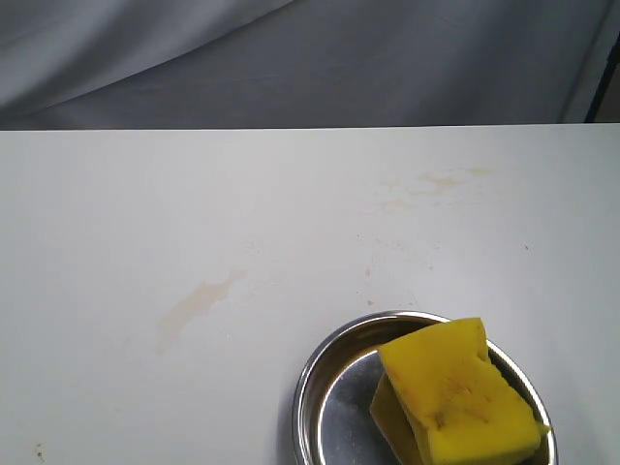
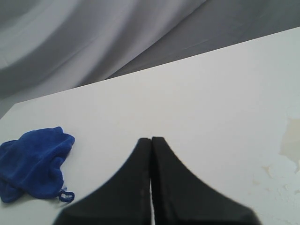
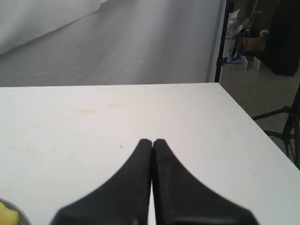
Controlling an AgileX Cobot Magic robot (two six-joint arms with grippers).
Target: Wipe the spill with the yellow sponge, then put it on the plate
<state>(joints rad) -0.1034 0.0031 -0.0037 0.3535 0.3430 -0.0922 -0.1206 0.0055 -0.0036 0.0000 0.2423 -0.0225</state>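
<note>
i see the yellow sponge resting in the plate, job seemingly finished; the left gripper and right gripper are both closed, empty; a faint spill smear remains at left.

Studio-like lab, white table, grey cloth backdrop on a black pole, stored gear behind

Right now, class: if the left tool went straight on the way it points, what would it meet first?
Probably only bare white table. The left tool, shut, aims between the blue cloth and the pale smear, touching neither; beyond is the grey curtain. Depth is unclear.
</note>
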